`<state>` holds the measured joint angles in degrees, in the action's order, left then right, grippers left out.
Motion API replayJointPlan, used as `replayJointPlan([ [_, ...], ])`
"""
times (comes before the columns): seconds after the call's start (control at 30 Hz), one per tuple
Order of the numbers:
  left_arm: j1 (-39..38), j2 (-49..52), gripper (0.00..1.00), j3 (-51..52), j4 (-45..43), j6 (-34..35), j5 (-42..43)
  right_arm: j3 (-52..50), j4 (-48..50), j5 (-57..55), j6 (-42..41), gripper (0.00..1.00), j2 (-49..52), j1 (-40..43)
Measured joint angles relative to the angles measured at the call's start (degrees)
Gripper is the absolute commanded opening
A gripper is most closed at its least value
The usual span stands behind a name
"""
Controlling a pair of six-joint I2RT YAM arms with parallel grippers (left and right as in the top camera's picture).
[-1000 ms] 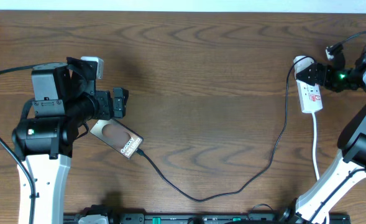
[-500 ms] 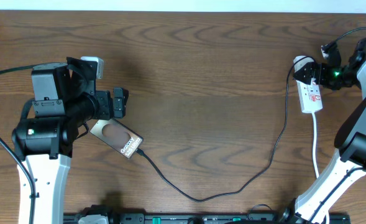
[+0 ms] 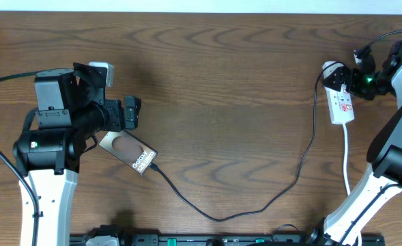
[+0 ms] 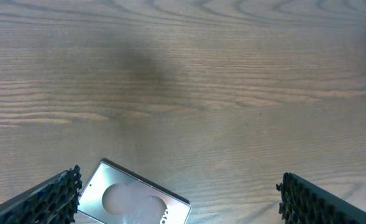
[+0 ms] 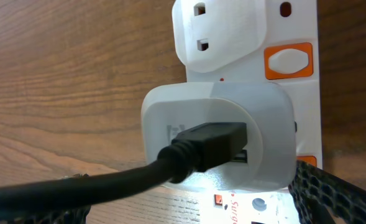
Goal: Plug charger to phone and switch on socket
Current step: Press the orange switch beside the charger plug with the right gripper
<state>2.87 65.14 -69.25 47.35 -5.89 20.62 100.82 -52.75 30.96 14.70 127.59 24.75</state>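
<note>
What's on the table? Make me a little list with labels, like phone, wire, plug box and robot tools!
Phone: glossy brown flat smartphone, lying on the wooden table, close to the left tool.
Charger: long thin black cable; one tip meets the phone's edge and looks plugged in; white plug sits in the strip.
Socket: small white power strip with orange switches; on or off, cannot tell.
Left tool: open, holding nothing.
Right tool: open, by the white plug.
</note>
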Motion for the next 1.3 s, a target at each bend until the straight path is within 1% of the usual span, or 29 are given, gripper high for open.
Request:
replayJointPlan([
  [0.9,0.0,0.0,1.00,0.0,0.0,0.0,0.0,0.7,0.3,-3.8,-2.2,0.99,0.0,-2.1],
  [1.3,0.0,0.0,1.00,0.0,0.0,0.0,0.0,0.3,1.0,-3.7,-3.2,0.99,-0.1,-2.1],
])
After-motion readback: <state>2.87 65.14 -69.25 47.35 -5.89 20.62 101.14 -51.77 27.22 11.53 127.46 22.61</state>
